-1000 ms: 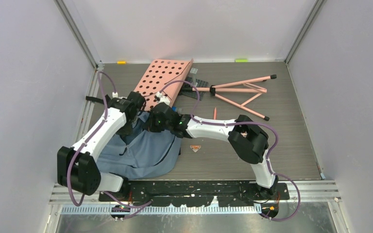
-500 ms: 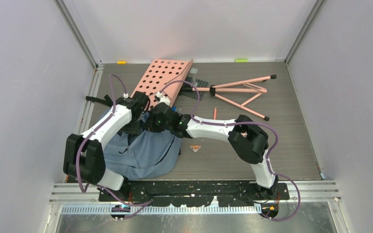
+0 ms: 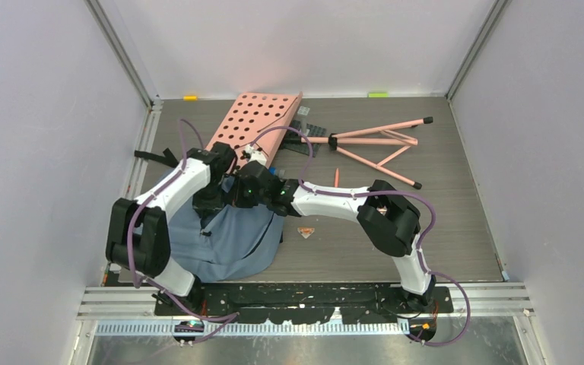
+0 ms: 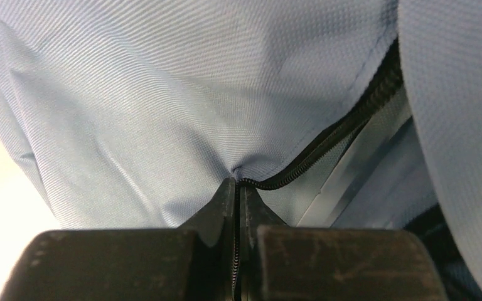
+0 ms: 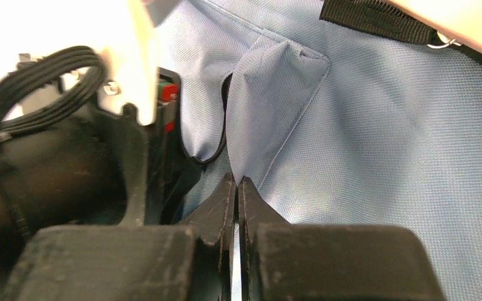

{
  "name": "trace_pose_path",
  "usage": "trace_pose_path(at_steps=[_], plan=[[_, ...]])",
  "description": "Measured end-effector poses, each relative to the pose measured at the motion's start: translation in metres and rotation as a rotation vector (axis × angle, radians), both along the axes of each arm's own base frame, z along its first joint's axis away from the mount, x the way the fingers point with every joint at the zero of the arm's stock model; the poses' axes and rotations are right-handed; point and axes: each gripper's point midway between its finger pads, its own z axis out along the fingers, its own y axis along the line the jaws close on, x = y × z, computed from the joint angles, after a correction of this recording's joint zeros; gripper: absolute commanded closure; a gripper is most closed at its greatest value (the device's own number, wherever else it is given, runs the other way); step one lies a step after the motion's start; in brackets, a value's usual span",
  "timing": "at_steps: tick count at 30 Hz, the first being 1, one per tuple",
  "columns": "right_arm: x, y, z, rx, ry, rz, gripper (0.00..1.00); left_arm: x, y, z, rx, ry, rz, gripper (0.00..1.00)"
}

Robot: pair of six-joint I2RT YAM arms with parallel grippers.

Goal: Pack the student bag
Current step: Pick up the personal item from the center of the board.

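Left wrist view: left hand (image 4: 235, 188) clamps the student bag (image 4: 163, 94) beside its zipper (image 4: 326, 147); right hand (image 5: 235, 185), closed, probably pinches a fold. Bag lies near-left on the tabletop (image 3: 426, 228). Step: opening. Next: spread hands apart.

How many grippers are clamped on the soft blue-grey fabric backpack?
2. The left gripper pinches the soft blue-grey fabric backpack at its black zipper edge; the right gripper pinches a fabric fold nearby.
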Motion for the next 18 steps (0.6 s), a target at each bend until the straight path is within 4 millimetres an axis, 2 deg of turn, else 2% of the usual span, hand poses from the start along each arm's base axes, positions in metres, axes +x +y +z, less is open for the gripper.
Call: trace_pose_path(at_steps=[4,9,13,18], plan=[[0.001,0.000,0.000,0.000,-0.002,-0.003,0.99,0.002,0.002,0.018,-0.005,-0.063,0.000,1.00],[0.002,-0.001,0.000,-0.005,-0.008,-0.011,0.99,0.010,0.013,0.062,0.010,-0.270,-0.006,1.00],[0.004,-0.003,-0.002,-0.018,-0.018,-0.020,0.99,0.016,0.015,0.089,-0.028,-0.461,-0.016,1.00],[0.005,-0.008,-0.007,-0.051,-0.024,-0.037,0.99,0.019,0.017,0.100,-0.050,-0.592,-0.034,1.00]])
